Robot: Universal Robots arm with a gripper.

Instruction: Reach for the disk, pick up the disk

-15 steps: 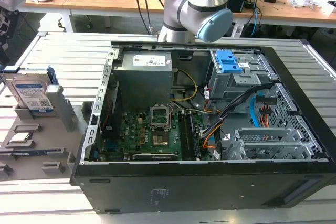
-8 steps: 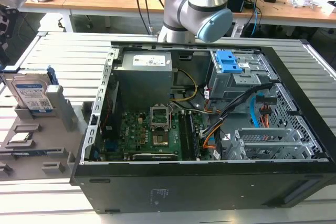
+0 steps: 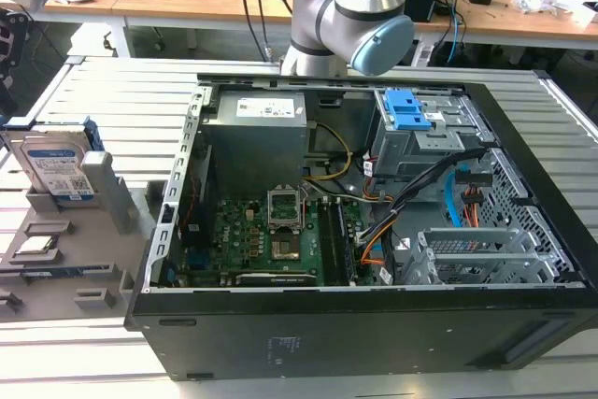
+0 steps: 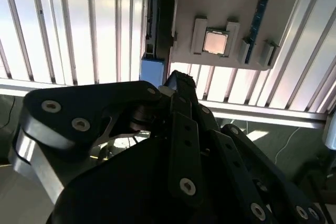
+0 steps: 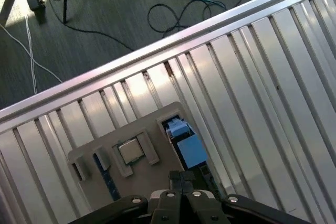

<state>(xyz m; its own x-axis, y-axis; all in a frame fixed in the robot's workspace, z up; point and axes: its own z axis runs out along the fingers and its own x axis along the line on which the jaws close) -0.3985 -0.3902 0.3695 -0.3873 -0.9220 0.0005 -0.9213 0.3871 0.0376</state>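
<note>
The disk [image 3: 54, 170] stands upright in a grey holder tray [image 3: 56, 259] at the exterior view's left, its silver face and white-and-blue label showing inside a blue frame. In both wrist views I look down on it edge-on: the disk [image 5: 188, 146] shows as a blue block, and the disk [image 4: 155, 51] as a dark strip with a blue end. My gripper [image 5: 181, 176] hangs well above the tray, apart from the disk, its black fingertips pressed together with nothing between them. In the second wrist view the gripper [image 4: 176, 80] points toward the disk's blue end.
An open black computer case [image 3: 374, 324] takes up the middle of the slatted metal table [image 3: 121, 91], beside the tray. A square chip [image 4: 215, 42] sits in a slot of the tray. The arm's joints [image 3: 350, 7] rise behind the case. Cables lie on the floor [image 5: 173, 9] past the table edge.
</note>
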